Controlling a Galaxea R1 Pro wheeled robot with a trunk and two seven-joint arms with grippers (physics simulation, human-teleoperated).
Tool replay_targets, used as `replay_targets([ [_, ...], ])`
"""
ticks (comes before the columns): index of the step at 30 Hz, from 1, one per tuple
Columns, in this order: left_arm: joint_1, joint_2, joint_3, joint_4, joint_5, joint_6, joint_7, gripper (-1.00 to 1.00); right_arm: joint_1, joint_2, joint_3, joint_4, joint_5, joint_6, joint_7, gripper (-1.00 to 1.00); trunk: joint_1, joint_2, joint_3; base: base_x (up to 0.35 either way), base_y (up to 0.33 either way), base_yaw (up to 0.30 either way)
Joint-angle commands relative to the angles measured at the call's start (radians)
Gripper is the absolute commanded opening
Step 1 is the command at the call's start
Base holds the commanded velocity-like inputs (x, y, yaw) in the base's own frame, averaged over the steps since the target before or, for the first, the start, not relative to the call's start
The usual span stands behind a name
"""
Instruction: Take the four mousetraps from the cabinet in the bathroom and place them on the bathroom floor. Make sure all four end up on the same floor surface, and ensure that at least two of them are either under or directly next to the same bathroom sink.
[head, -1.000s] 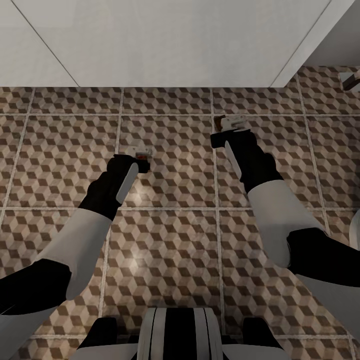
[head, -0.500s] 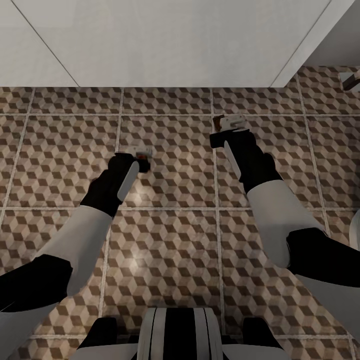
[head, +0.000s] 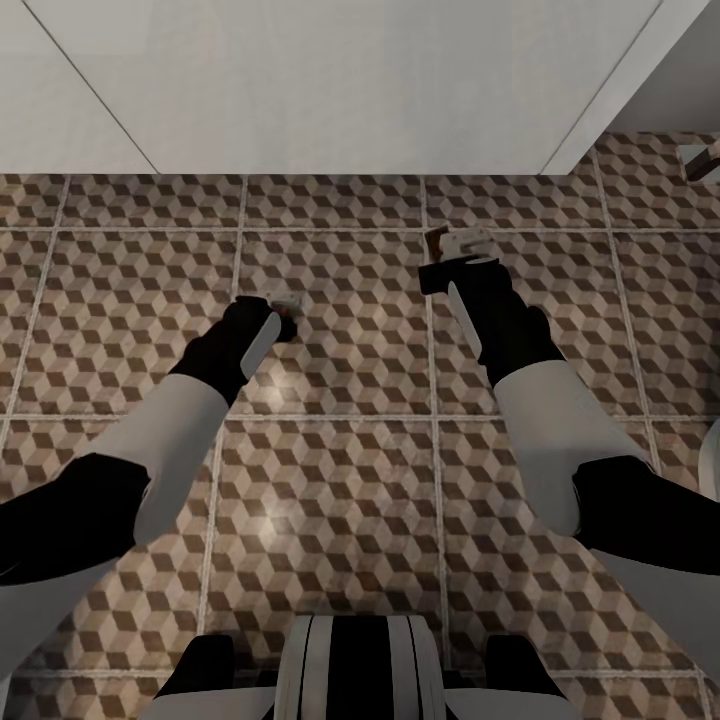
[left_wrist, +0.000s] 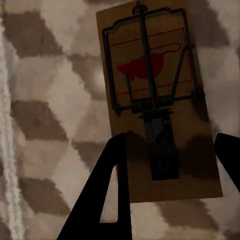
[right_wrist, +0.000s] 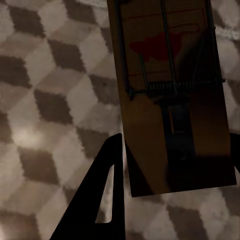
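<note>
A: Two grippers are seen low over the brown, beige and white cube-patterned tiled floor (head: 330, 480); the left gripper (head: 283, 318) is found lower and further forward than a second ago.

B: So release looks near?

A: Likely. Each tan wooden mousetrap (left_wrist: 157, 100) (right_wrist: 172, 95) is held between closed fingers, long axis along them, red mark pointing away.

B: And a third?

A: One is glimpsed far right (head: 700, 160).

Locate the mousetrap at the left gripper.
In the head view the mousetrap sits at the left gripper, left of centre over the bathroom floor. The left wrist view shows its end between the two fingers.
</note>
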Motion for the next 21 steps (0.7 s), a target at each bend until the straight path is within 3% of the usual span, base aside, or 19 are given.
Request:
replay_targets([
  [1,-0.003,0.001,-0.005,0.005,0.011,-0.002,0.008,-1.00,0.000,0.000,0.002,-0.001,0.005,0.004,-0.002,-1.00,0.000,0.000,-0.001,0.000,0.000,0.000],
  [7,-0.007,0.002,-0.005,-0.002,0.011,-0.027,0.008,-1.00,0.000,0.000,0.002,-0.007,0.005,0.001,-0.001,-1.00,0.000,0.000,-0.001,0.000,0.000,0.000],
  [14,-0.007,0.004,-0.004,-0.093,0.012,-0.031,0.008,-1.00,0.000,0.000,0.002,-0.011,0.005,0.001,-0.001,-1.00,0.000,0.000,-0.001,0.000,0.000,0.000],
  [21,-0.007,-0.002,-0.004,-0.116,0.013,-0.030,0.009,-1.00,0.000,0.001,0.004,-0.011,0.005,0.001,-0.002,-1.00,0.000,0.000,-0.001,0.000,0.000,0.000],
])
